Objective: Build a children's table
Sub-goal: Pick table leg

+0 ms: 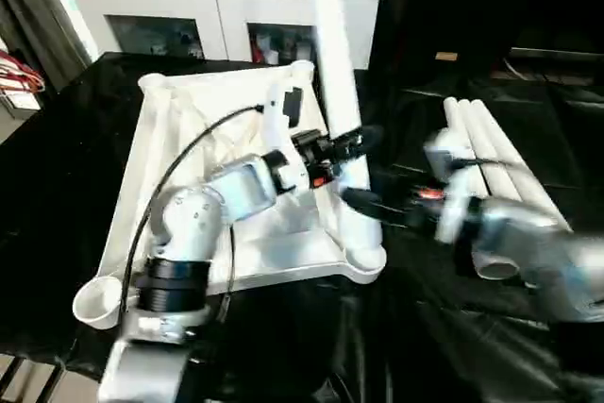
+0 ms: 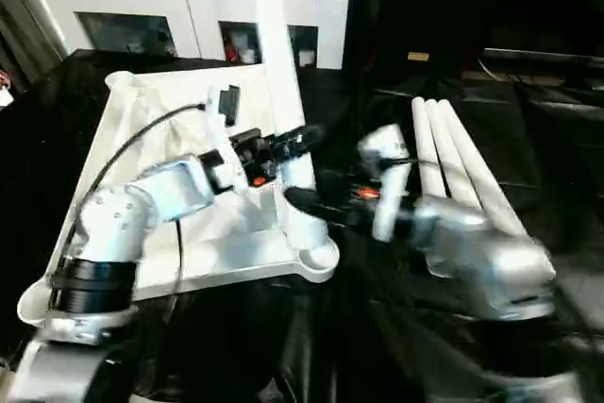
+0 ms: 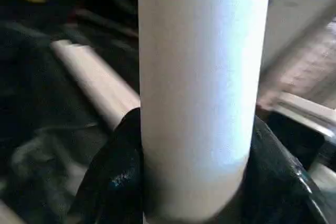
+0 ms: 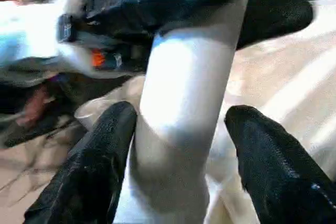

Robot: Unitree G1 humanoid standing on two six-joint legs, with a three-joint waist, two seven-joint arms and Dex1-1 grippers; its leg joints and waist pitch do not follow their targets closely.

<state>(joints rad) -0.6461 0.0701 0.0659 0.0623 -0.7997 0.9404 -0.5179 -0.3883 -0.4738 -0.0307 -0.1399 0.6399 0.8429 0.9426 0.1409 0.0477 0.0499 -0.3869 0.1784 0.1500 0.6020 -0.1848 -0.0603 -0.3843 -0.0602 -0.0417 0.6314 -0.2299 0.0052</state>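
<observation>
Black cloth covers the bench, and on it the tabletop (image 1: 236, 233) lies underside up. Its near corner socket (image 1: 363, 257), just below both grippers, awaits the upright leg (image 1: 335, 63). The left gripper (image 1: 344, 148) is clamped on that leg; the right gripper (image 4: 184, 145) straddles it lower, one finger apart. Press straight down, keeping it upright. Three spare legs (image 1: 491, 153) lie beyond the right gripper.

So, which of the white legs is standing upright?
The leg above the tabletop's near right corner socket, held by the left claw; the other legs lie flat alongside.
</observation>
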